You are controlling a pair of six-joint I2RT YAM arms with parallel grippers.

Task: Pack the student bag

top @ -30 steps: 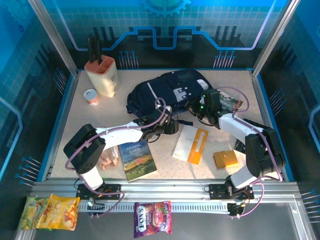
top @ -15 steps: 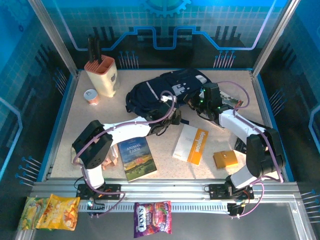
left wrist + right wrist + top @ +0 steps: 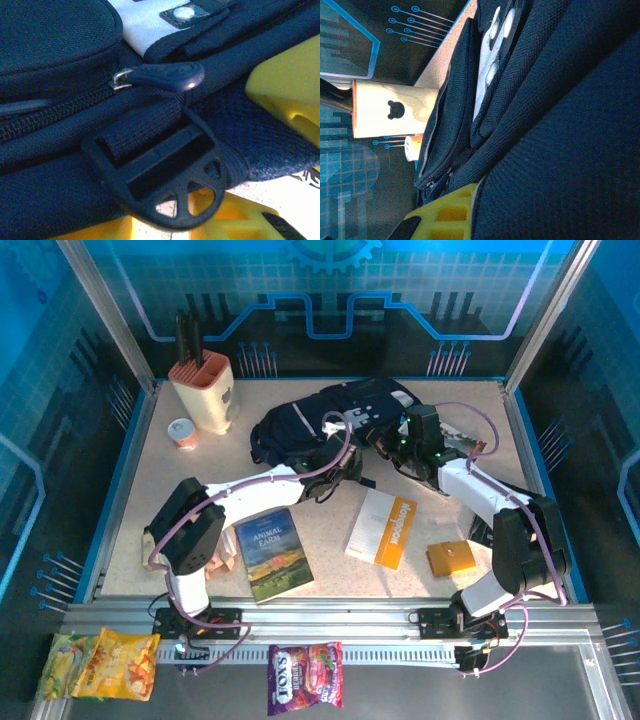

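Student bag, a large dark navy fabric backpack, lies rear centre on the speckled tabletop.

Step, as judged: getting the bag open. Its inside is hidden.

Left gripper: yellow fingers sit part open at the bag beside the black plastic strap buckle.

Dark zip pull sits just above; the zip looks closed there.

Right gripper: jaws pressed together at the bag's right edge.

Next move calls for gripping the pull while the other arm braces.

Cream bear-marked holder holds dark handles.

Loose in front: "Animal Farm" paperback, white-and-orange notebook, small orange box.
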